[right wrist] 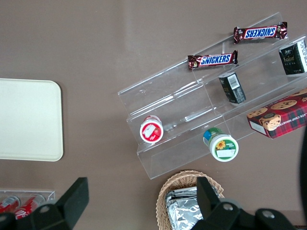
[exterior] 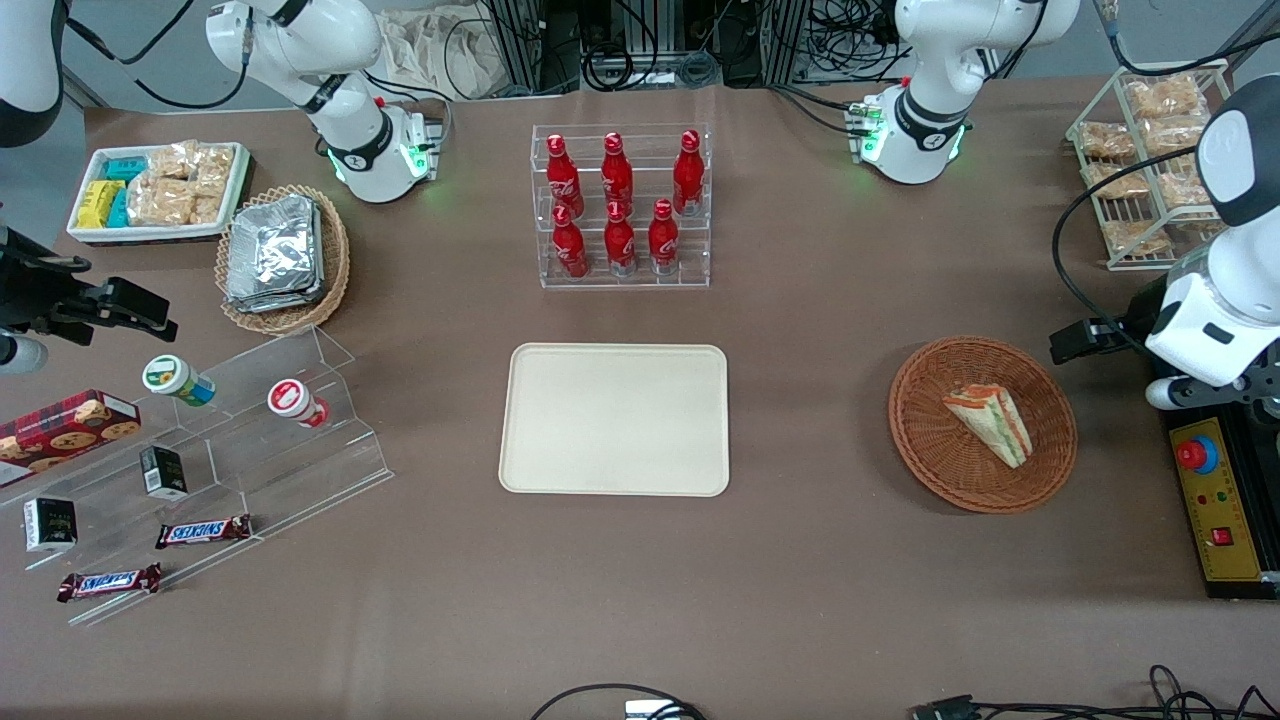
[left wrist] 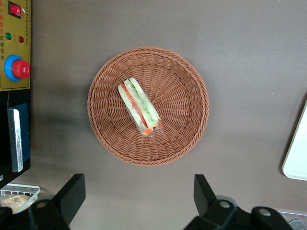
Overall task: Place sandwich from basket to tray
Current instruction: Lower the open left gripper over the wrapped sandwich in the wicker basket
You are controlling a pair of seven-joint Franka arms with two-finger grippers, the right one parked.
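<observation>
The sandwich (exterior: 990,422), a clear-wrapped wedge with green and orange-red layers, lies in the round reddish-brown wicker basket (exterior: 915,420) toward the working arm's end of the table. The left wrist view shows the sandwich (left wrist: 139,106) in the middle of the basket (left wrist: 192,96). The cream tray (exterior: 615,420) lies bare at the table's middle; its edge shows in the left wrist view (left wrist: 297,158). My left gripper (exterior: 1075,342) hangs high beside the basket, apart from it. In the left wrist view the gripper (left wrist: 139,201) is open and empty, its fingers (left wrist: 72,191) wide apart over bare table.
A control box with a red button (exterior: 1220,500) lies beside the basket at the table's end. A wire rack of bagged snacks (exterior: 1150,160) stands farther from the camera. A rack of red bottles (exterior: 620,205) stands past the tray. An acrylic stand (exterior: 200,470) with snacks is toward the parked arm's end.
</observation>
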